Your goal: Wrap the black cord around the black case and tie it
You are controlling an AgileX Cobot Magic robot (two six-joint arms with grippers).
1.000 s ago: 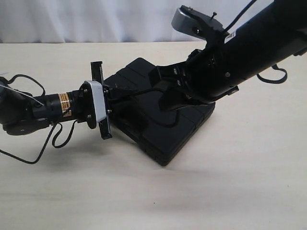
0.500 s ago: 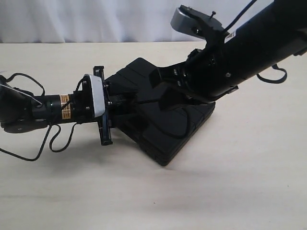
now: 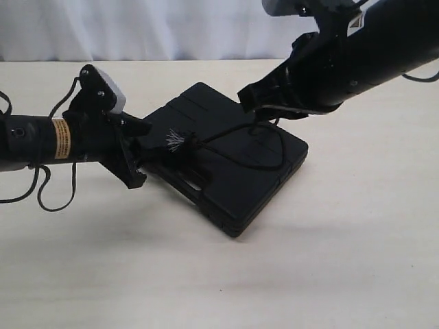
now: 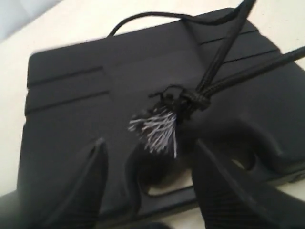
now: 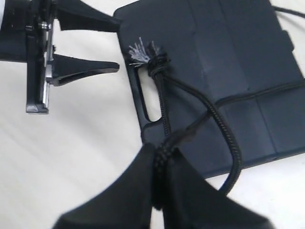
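Observation:
The black case (image 3: 236, 175) lies flat and skewed on the table, its slot handle (image 5: 151, 102) toward my left gripper. The black cord (image 3: 264, 164) runs across its lid, and the knot with its frayed grey tuft (image 3: 180, 142) sits by the handle. My left gripper (image 3: 143, 154) is open just off the handle edge, with nothing between its fingers. In its wrist view the tuft (image 4: 155, 129) lies just beyond the fingertips (image 4: 97, 148). My right gripper (image 5: 159, 152) is shut on a strand of the cord (image 5: 209, 107), above the case's far side (image 3: 259, 120).
The pale tabletop (image 3: 329, 260) surrounds the case. Thin robot cables (image 3: 48, 195) loop on the table under the left arm. A white curtain (image 3: 137, 27) closes off the back. The right arm's bulk (image 3: 357, 62) hangs over the case's far right corner.
My left gripper has turned and drawn back to the left off the case, uncovering the knot and tuft. The right arm has risen and shifted right with the cord.

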